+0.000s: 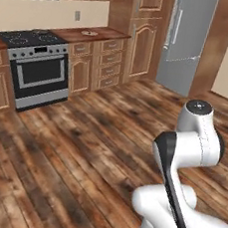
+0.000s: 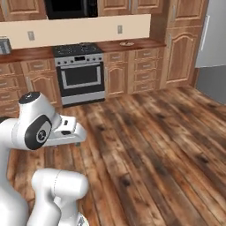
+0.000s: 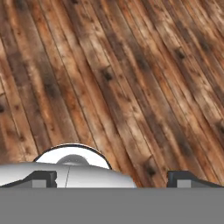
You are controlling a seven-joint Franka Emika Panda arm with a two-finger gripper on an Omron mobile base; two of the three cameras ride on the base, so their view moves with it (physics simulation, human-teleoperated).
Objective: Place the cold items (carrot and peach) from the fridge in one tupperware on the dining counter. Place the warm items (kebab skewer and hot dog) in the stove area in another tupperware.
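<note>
Pincer (image 3: 112, 177) tips spread wide over bare wood floor (image 3: 131, 78); fingers cut off by the frame's bottom.

Domestic kitchen: stove (image 1: 36, 67) with oven door, wooden cabinets (image 2: 132, 66), steel fridge (image 1: 187, 41), plank floor (image 3: 131, 78), wall outlets (image 2: 119, 29).

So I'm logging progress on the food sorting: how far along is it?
Nothing looks done. The gripper is open, holding nothing, pointed at bare wooden floor. The robot stands mid-kitchen, away from the stove and the fridge, whose upper door is ajar. Fetching and boxing all the food is left.
</note>
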